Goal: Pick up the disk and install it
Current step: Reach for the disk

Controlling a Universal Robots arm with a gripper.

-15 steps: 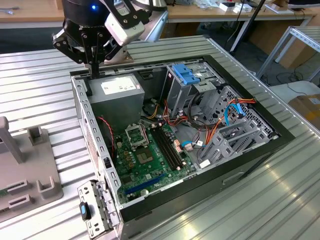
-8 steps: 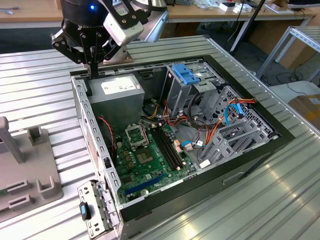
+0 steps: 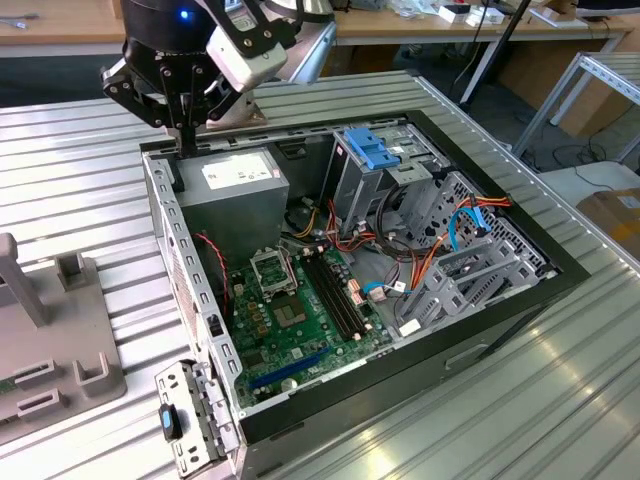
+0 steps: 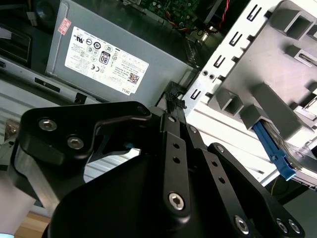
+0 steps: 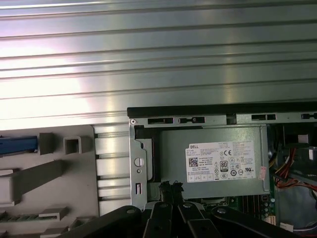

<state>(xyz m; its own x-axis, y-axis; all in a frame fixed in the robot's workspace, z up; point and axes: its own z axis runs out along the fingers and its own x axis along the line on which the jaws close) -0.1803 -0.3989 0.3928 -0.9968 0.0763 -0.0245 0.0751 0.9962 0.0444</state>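
Gripper (image 3: 184, 143) fingers are pressed together with nothing between them, hanging at the corner of the open computer case (image 3: 480, 335); whether the tips touch its rim I cannot tell. The disk (image 4: 271, 148) sits apart from the gripper in the grey holder (image 3: 60, 370), and in both wrist views its bright blue rail juts out past the holder's posts. The holder stands on the ribbed metal table (image 3: 560, 400) just beside the case. Inside the case, the grey power supply (image 3: 235, 185) lies right by the fingers, with the green motherboard (image 3: 300, 320) beyond it and a blue bracket (image 3: 372, 148) atop the metal cage
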